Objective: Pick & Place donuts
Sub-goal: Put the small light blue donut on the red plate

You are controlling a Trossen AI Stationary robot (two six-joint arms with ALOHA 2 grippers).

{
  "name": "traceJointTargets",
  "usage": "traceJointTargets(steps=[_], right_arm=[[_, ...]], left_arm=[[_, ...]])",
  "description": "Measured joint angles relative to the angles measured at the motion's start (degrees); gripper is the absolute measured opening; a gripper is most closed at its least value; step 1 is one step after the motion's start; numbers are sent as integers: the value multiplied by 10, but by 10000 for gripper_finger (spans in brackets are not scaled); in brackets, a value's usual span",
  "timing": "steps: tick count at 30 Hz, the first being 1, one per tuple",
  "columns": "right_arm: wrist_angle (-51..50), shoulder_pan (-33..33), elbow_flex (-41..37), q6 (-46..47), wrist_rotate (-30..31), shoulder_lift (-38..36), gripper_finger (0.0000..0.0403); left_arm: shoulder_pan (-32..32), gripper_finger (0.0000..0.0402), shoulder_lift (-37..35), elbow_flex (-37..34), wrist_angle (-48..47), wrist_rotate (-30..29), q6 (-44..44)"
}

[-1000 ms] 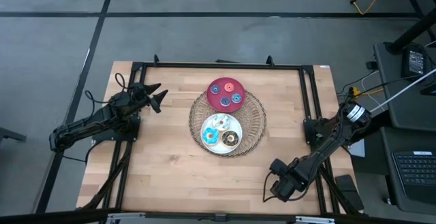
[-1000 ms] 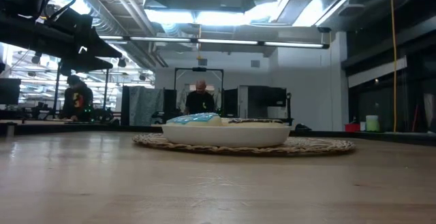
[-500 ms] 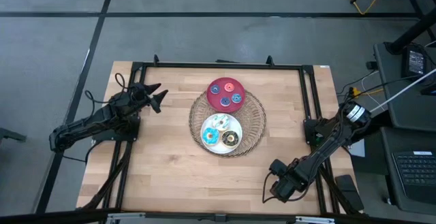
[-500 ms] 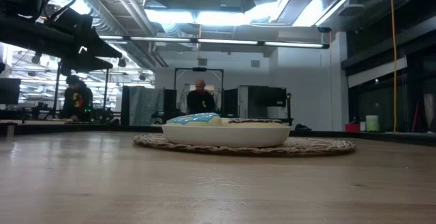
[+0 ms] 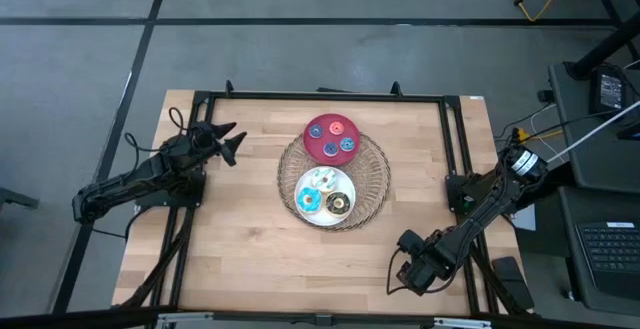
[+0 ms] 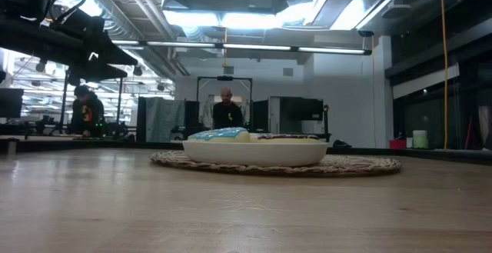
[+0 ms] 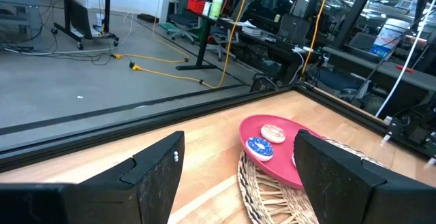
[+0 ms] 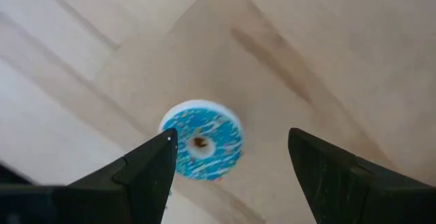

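Note:
A blue-iced donut with sprinkles (image 8: 201, 139) lies flat on the bare wood, seen only in the right wrist view. My right gripper (image 8: 231, 134) hangs above it near the table's near right corner (image 5: 412, 269), open, pointing down, one finger on either side without touching. Other donuts lie on the red plate (image 5: 318, 141): an orange-pink one (image 5: 337, 127) and blue ones (image 5: 346, 144). The white plate (image 5: 342, 185) carries a blue one (image 5: 309, 202), a dark brown one (image 5: 338, 204) and a white-sprinkled one (image 5: 322, 179). My left gripper (image 5: 230, 141) waits open at the table's left, raised.
Both plates sit on a round wicker tray (image 5: 372, 174) at the table's middle; the red plate (image 7: 300, 173) overlaps its far part. A black frame (image 5: 452, 139) runs along the table's edges. Bare wood lies left and near of the tray. People (image 6: 225, 111) stand far behind the table.

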Motion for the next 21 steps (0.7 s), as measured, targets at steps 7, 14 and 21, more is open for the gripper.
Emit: traceJointTargets(steps=[7, 14, 21], right_arm=[[-13, 4, -10, 3, 1, 0, 280], [-13, 14, -10, 4, 1, 0, 280], [-10, 15, -10, 4, 1, -5, 280]], left_arm=[[0, 267, 0, 0, 0, 0, 0], [0, 267, 0, 0, 0, 0, 0], [0, 267, 0, 0, 0, 0, 0]])
